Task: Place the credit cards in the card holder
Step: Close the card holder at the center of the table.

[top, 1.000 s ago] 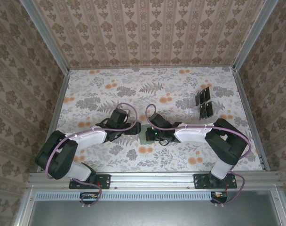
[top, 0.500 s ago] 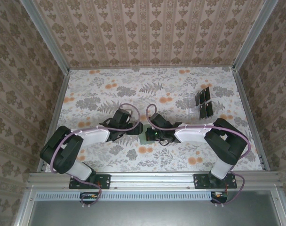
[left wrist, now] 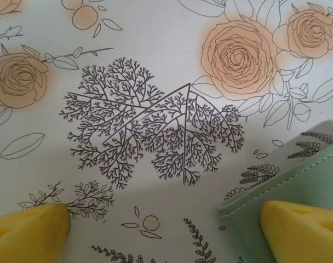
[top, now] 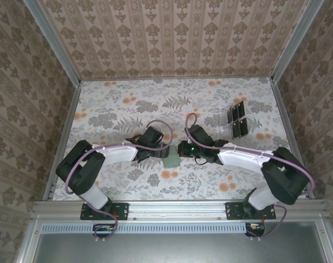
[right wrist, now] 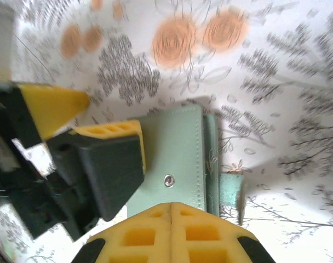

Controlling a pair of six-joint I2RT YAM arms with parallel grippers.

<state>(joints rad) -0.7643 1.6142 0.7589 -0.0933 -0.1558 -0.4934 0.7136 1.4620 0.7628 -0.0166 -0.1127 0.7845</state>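
Right wrist: pale green card holder [right wrist: 174, 148]

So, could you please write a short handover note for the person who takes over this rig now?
Left gripper: open, one finger at the edge of the flat mint-green stitched card holder.
Right gripper: shut, empty, at the holder.
Glossy black rectangular credit cards: far right of the floral table, away from both arms.
Done: no card seen in the holder.
Left: fetch and insert all cards.
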